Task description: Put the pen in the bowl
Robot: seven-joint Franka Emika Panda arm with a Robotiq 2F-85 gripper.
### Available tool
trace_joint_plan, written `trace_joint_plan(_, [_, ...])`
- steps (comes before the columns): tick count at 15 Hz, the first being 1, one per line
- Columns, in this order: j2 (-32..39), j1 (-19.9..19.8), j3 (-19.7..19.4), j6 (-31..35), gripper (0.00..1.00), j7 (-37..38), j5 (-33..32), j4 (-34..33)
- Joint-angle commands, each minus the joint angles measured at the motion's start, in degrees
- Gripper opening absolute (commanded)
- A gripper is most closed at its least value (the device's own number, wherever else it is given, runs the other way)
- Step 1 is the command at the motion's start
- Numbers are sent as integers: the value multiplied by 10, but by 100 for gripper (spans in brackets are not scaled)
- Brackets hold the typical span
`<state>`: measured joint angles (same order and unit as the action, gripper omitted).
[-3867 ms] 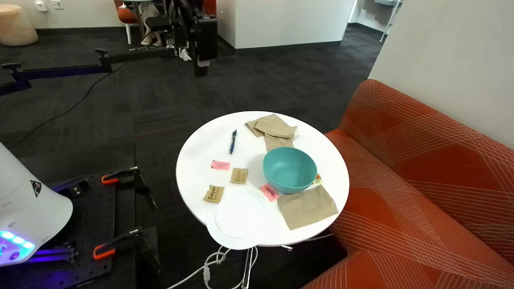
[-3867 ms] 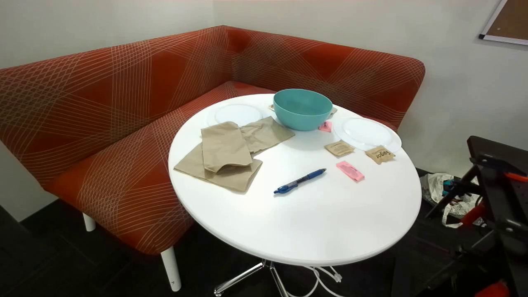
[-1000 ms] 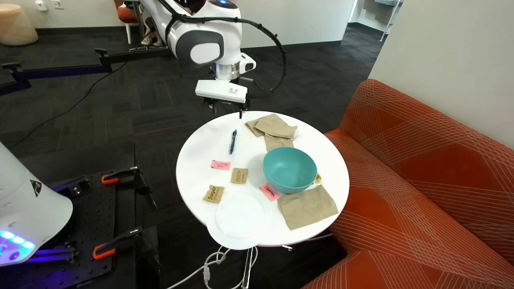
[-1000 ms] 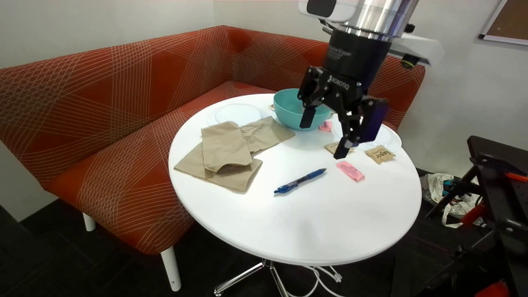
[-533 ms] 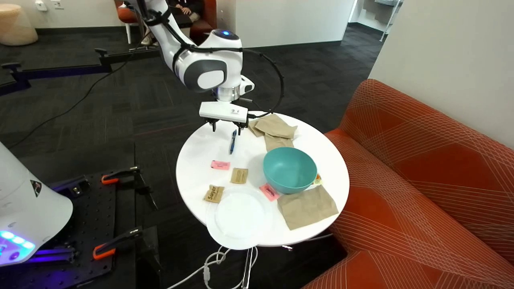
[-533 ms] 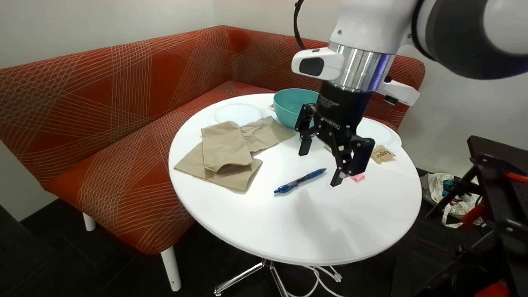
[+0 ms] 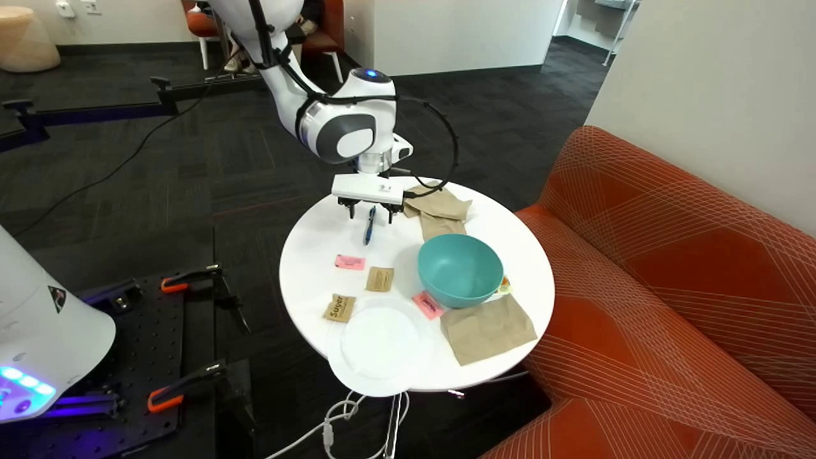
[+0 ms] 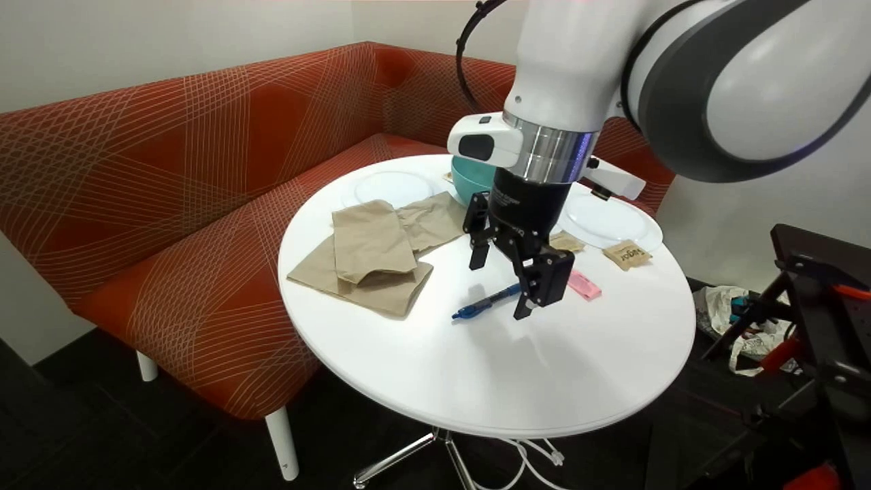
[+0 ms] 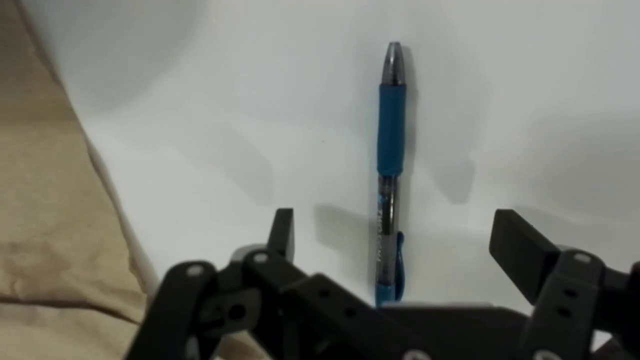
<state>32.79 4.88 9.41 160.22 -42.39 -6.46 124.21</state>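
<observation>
The dark blue pen (image 7: 369,233) lies flat on the white round table (image 7: 306,280). It also shows in an exterior view (image 8: 480,306), partly behind a finger, and in the wrist view (image 9: 391,130), upright in the picture. The teal bowl (image 7: 460,271) stands on the table and looks empty; in an exterior view the arm hides much of it (image 8: 469,180). My gripper (image 7: 371,215) is open and points down above the pen. In the wrist view the fingers (image 9: 396,227) are wide apart, one on each side of the pen's clip end, touching nothing.
Tan folded napkins (image 8: 374,245) lie beside the pen; another napkin (image 7: 488,328) lies by the bowl. Pink packets (image 7: 350,262) and tan sugar packets (image 7: 340,308) lie near a white plate (image 7: 382,347) overhanging the table edge. A red bench (image 7: 637,280) borders the table.
The arm has come into view, lowered toward the table, and moved over the pen, with the gripper staying open. The pen and bowl have not moved.
</observation>
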Motion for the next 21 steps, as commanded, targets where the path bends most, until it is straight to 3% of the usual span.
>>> trace_joint_plan(1, [25, -4, 2, 0, 72, 25, -26, -33])
trace_joint_plan(10, [38, -4, 3, -1, 3, 27, -32, -58])
trace_joint_plan(12, [31, 0, -1, -3, 0, 34, -34, -56])
trace_joint_plan(14, [10, -4, 1, -1, 4, 45, -29, -46])
trace_joint_plan(21, [-80, -47, -7, -8, 4, 115, -14, -37])
